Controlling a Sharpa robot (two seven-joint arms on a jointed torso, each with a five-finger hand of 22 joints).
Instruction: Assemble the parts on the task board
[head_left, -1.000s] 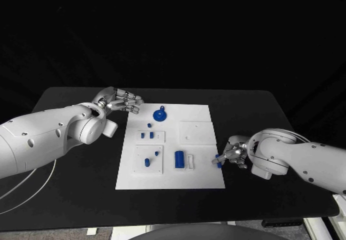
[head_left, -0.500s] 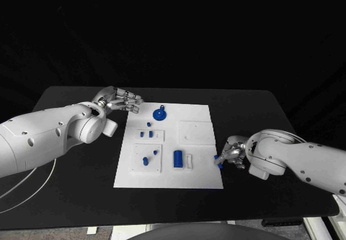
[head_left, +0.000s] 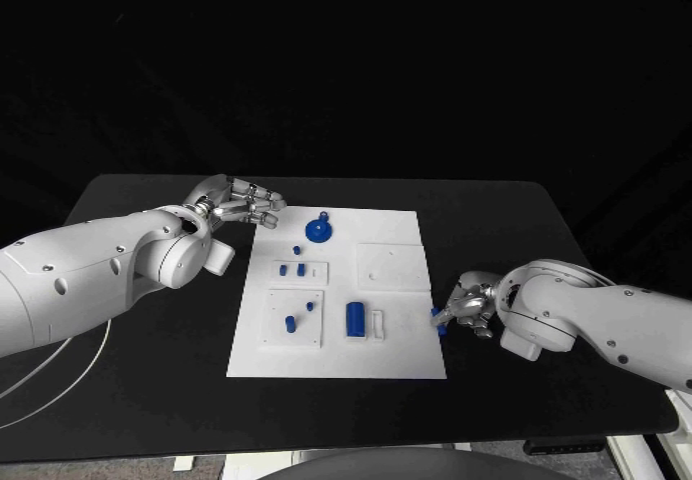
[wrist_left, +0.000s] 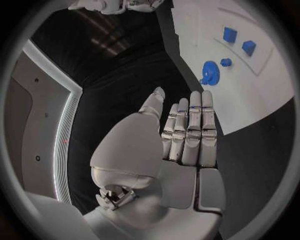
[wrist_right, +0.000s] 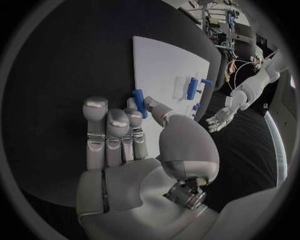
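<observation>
Right hand (head_left: 467, 308) is seen at the right edge of the task board (head_left: 397, 355), toward the board's near right corner, with a small blue part (head_left: 436, 320) pinched at its fingertips. In the right wrist view that part (wrist_right: 139, 102) is caught between the thumb and a finger, while the other fingers (wrist_right: 107, 135) are held straight and close together. The part's long axis is seen standing roughly upright from the fingertips, tilted a little; its lower end is hidden, so whether it touches the board cannot be told.

From this hand the rest of the board lies toward the left edge of the surface (head_left: 144, 400). Nearest is the white holder (head_left: 381, 324) just inside the board's right edge, with a blue cylinder (head_left: 358, 317) lying beside it, its long axis running from the board's near edge to its far edge. It is judged that the pinched part is meant for a seat in this near half, so a short inward carry by the right hand would be called for.

The left hand (head_left: 238, 206) is held off the board's far left corner, fingers spread slightly and nothing in them. The blue gear (head_left: 319, 232) lies near it on the far edge; for that piece the left hand is plainly the nearer.
</observation>
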